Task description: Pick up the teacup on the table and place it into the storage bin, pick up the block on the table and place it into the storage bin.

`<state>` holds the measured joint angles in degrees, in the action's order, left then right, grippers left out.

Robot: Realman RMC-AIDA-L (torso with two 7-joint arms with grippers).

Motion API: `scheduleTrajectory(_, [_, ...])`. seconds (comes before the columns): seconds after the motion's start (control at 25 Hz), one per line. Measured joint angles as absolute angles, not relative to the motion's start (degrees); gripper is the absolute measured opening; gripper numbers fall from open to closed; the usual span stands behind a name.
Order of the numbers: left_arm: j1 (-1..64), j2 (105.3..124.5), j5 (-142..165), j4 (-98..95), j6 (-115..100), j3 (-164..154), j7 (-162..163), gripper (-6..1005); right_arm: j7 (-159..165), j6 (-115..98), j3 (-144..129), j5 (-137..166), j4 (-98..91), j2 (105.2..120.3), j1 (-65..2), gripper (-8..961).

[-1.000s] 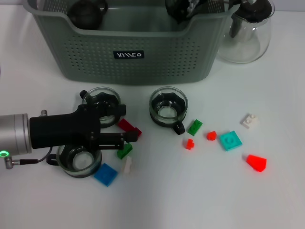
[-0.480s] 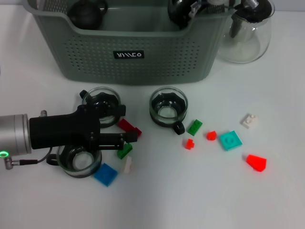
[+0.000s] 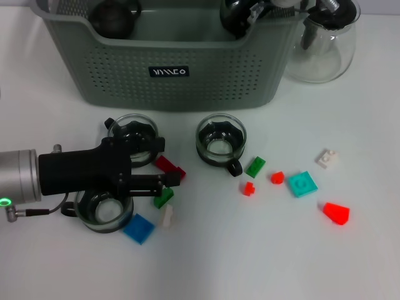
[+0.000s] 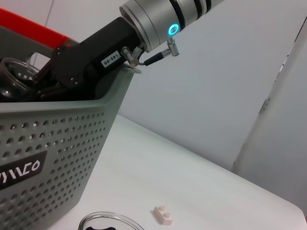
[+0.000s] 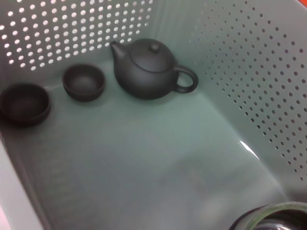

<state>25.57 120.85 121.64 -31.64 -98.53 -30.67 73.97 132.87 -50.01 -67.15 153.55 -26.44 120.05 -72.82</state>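
Hovering low at near left, the left gripper (image 3: 170, 179) sits open over red and green blocks; the right gripper (image 3: 240, 14) holds a glass teacup (image 5: 268, 218) inside the storage bin (image 3: 181, 78).

Grey-green perforated storage bin (image 3: 181, 69) holds a dark teapot (image 5: 146, 69).

From my left wrist I saw the storage bin (image 4: 53, 158) with its perforated wall, my right tool (image 4: 29, 84) reaching inside it over the rim, and a small white block (image 4: 162, 215) on the table (image 4: 206, 191).
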Motion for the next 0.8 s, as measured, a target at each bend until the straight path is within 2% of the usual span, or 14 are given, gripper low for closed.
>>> scheduleTrajectory(0.36, [25.6,120.85,121.6,-31.6,-98.5,-30.7,74.0,877,132.9,-50.3,-67.2,153.5,-26.8,119.97,-72.7,70])
scheduleTrajectory(0.56, [25.6,120.85,121.6,-31.6,-98.5,-30.7,74.1,878,133.0,-51.4,-67.2,153.5,-30.0,119.87,-72.0,247])
scheduleTrajectory(0.68, [25.6,120.85,121.7,-31.6,-98.5,-30.6,74.1,878,133.0,-52.9,-67.2,153.5,-34.0,119.99,-70.9,478])
scheduleTrajectory(0.8, [25.5,120.84,121.7,-31.6,-98.5,-30.5,74.1,878,133.6,-56.3,-66.8,152.7,-41.8,120.09,-69.1,538])
